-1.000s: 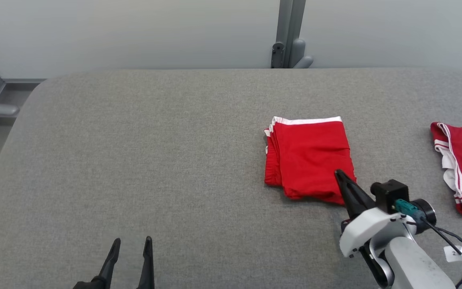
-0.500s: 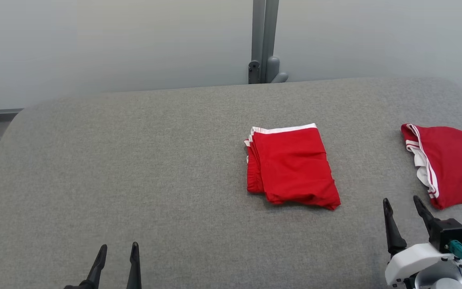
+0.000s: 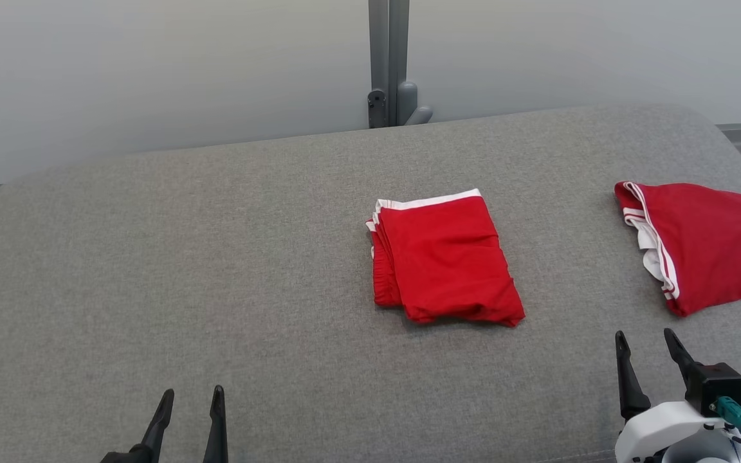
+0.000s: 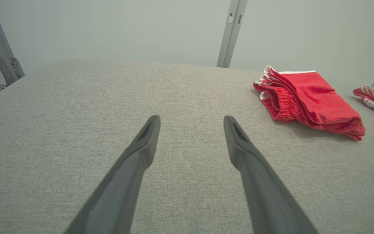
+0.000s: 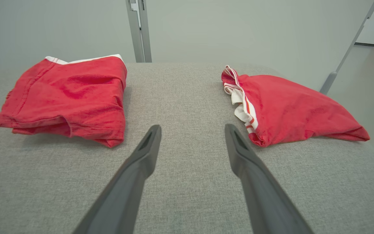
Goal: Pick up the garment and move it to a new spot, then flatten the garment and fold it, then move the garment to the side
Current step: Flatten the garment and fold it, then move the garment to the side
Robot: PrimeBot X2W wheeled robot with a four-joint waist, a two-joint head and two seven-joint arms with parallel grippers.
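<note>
Our left hand (image 3: pixel 193 391) and right hand (image 3: pixel 644 333) both gape wide, empty, above the bench (image 3: pixel 216 270); the folded garment (image 3: pixel 441 260) lies apart.

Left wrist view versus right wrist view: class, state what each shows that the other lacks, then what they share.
Left wrist view, not the right: the open left pincer, a metal bracket at the far left, and the gathered waistband edge of the folded garment. Right wrist view, not the left: the open right pincer, the whole second red garment, and floor beyond the table's edge. Shared: the folded garment, at least part of the second red garment, the grey table, an upright post and the pale wall.
</note>
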